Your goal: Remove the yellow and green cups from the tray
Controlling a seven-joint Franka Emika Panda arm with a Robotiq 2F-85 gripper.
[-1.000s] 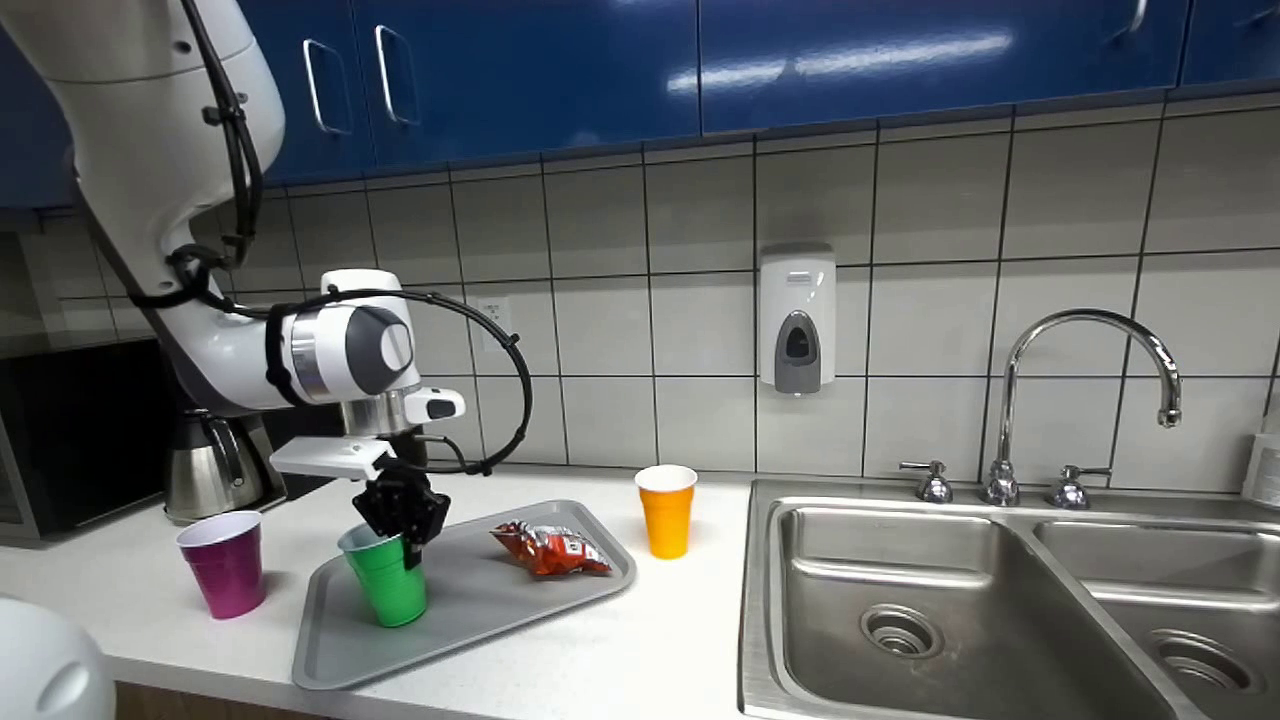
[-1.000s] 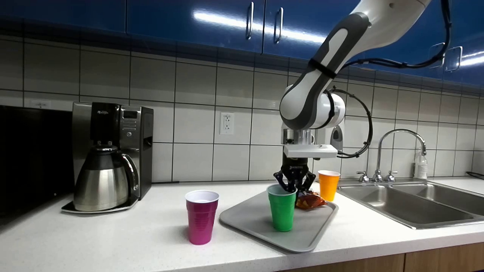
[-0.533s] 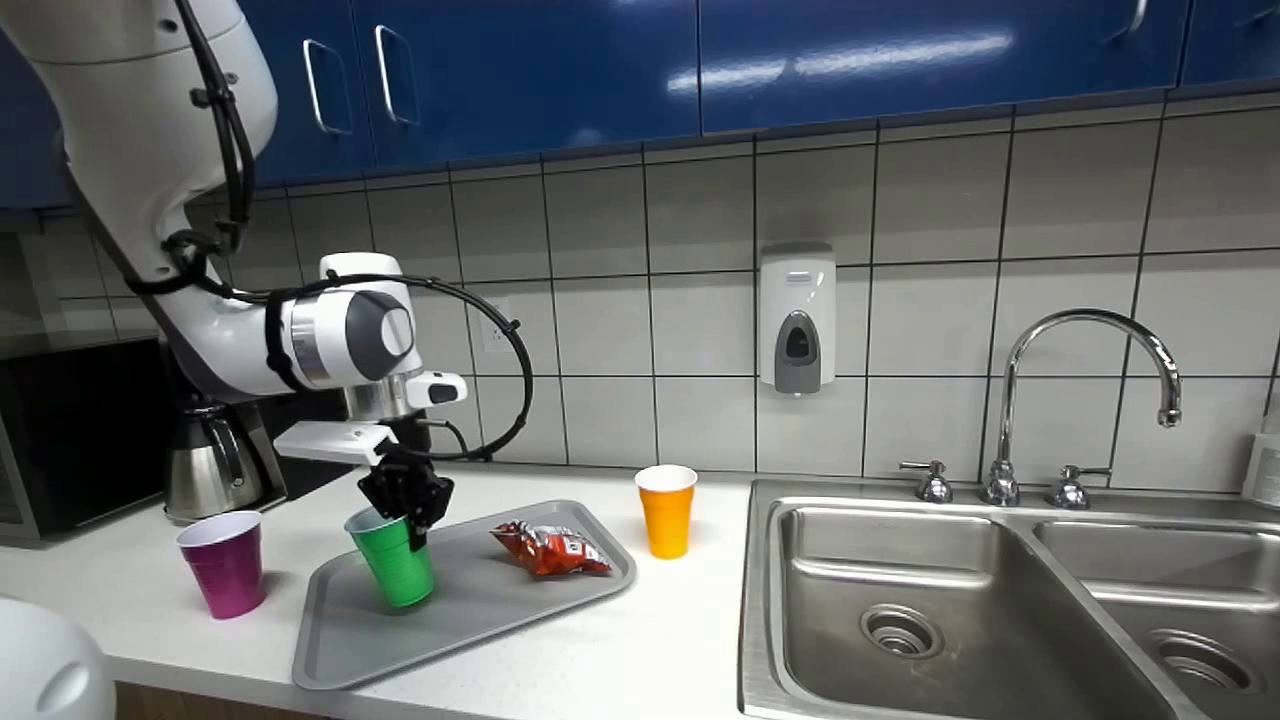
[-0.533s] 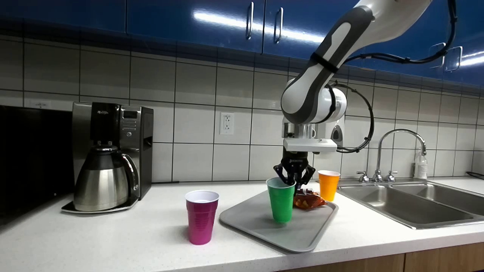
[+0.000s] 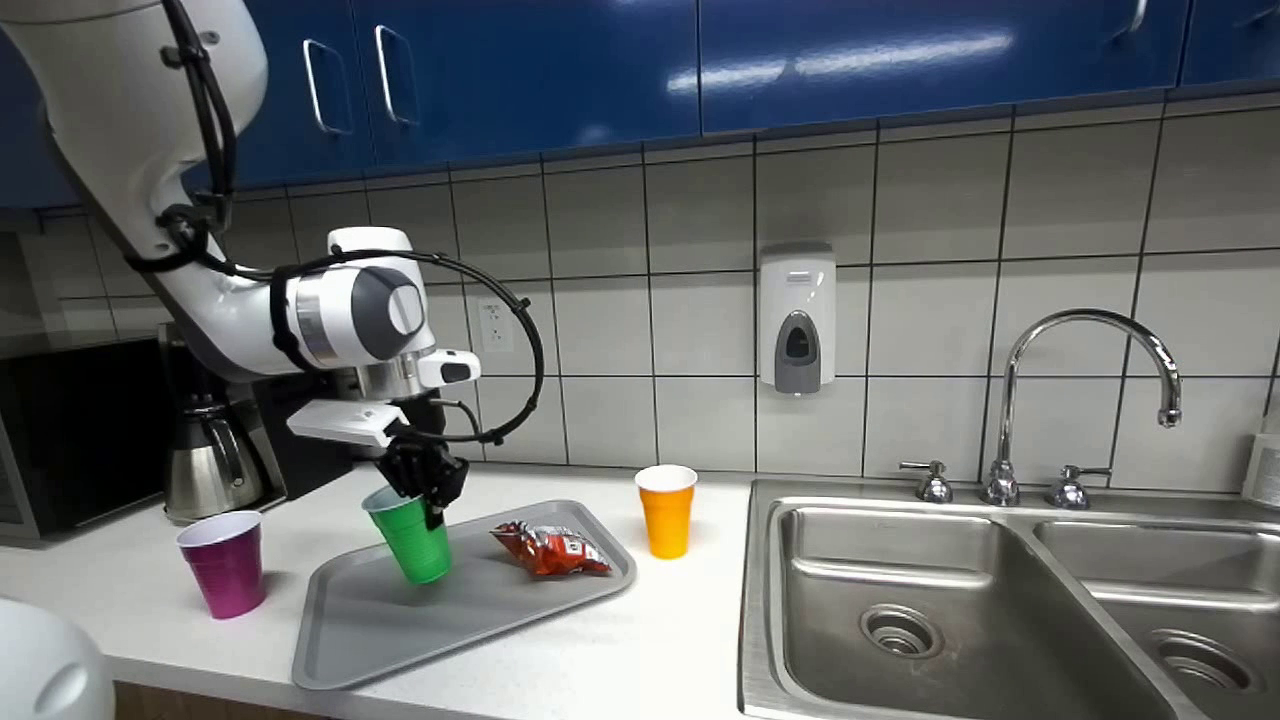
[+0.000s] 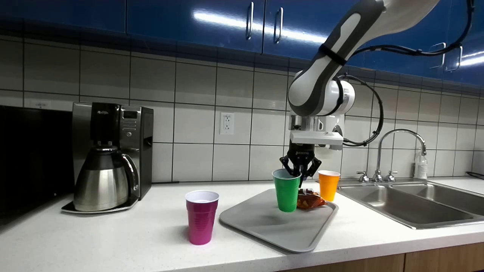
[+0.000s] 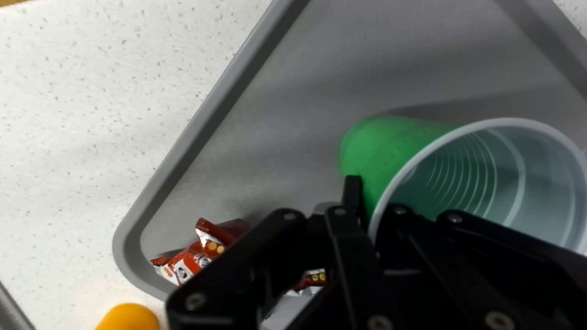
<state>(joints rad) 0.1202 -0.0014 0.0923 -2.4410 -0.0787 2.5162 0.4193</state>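
Note:
The green cup [image 5: 408, 540] hangs tilted above the grey tray [image 5: 350, 645], its base clear of the surface in both exterior views. My gripper [image 6: 300, 179] is shut on the wall of that cup at the rim. In the wrist view one of its fingers [image 7: 352, 195] lies against the outside of the green cup [image 7: 383, 144], while the other reaches inside the mouth and is partly hidden by the rim. The yellow cup [image 5: 667, 512] stands upright on the counter beyond the tray's end, off the tray, towards the sink.
A red snack bag [image 5: 553, 550] lies on the tray near the gripper. A purple cup [image 6: 201, 217] stands on the counter beside the tray. The coffee maker [image 6: 113, 151] is against the wall, and the sink [image 5: 900, 600] with its tall faucet [image 5: 1090, 315] lies beyond the yellow cup.
The gripper has risen with the green cup in it, lifting the cup off the tray and shifting it slightly towards the snack bag and sink. The yellow cup, purple cup and tray have not moved.

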